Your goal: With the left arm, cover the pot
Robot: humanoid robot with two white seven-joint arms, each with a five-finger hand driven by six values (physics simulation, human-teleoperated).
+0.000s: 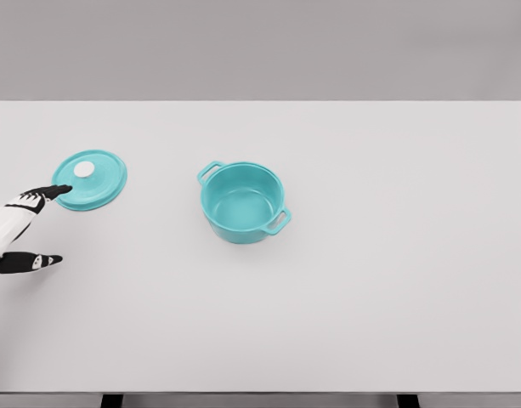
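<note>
Turquoise pot, uncovered, sitting upright near the middle of the white table, two loop handles pointing up-left and down-right. Matching turquoise lid with white knob lying flat well to the left, apart from the pot. Left hand entering at the left edge, fingers spread and grasping nothing, one black fingertip reaching the lid's near rim.
</note>
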